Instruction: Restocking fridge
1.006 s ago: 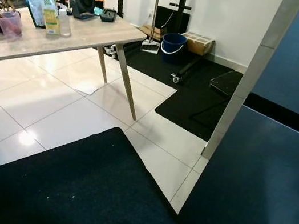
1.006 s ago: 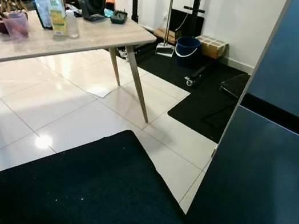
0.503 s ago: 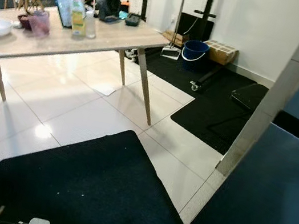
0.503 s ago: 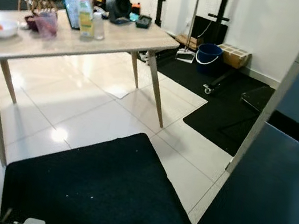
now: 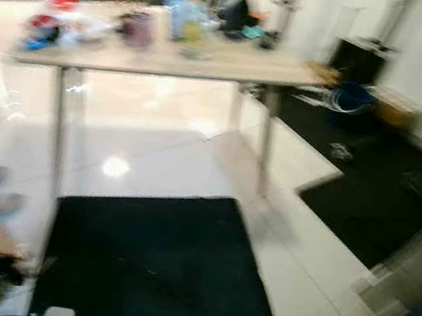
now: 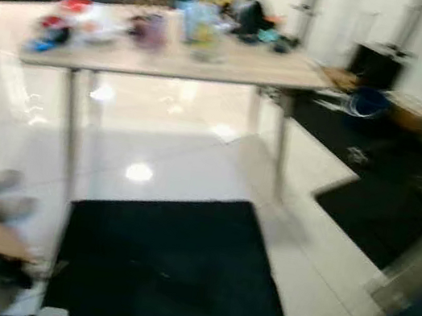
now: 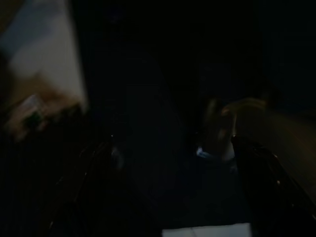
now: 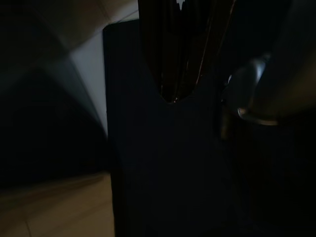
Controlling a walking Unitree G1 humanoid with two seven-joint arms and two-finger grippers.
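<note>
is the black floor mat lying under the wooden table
No, the black floor mat lies on the tiles in front of the light wooden table, nearer the robot.

Both arms hang low at the robot's sides. The left pincer points down in deep shade with its two black fingers spread apart. The right pincer also hangs downward, fingers pressed together.

Blurred frame: wooden worktop at 12 o'clock carries a cluster of bottles and containers, unidentifiable; white tiled floor bears a black mat at 6 o'clock.
</note>
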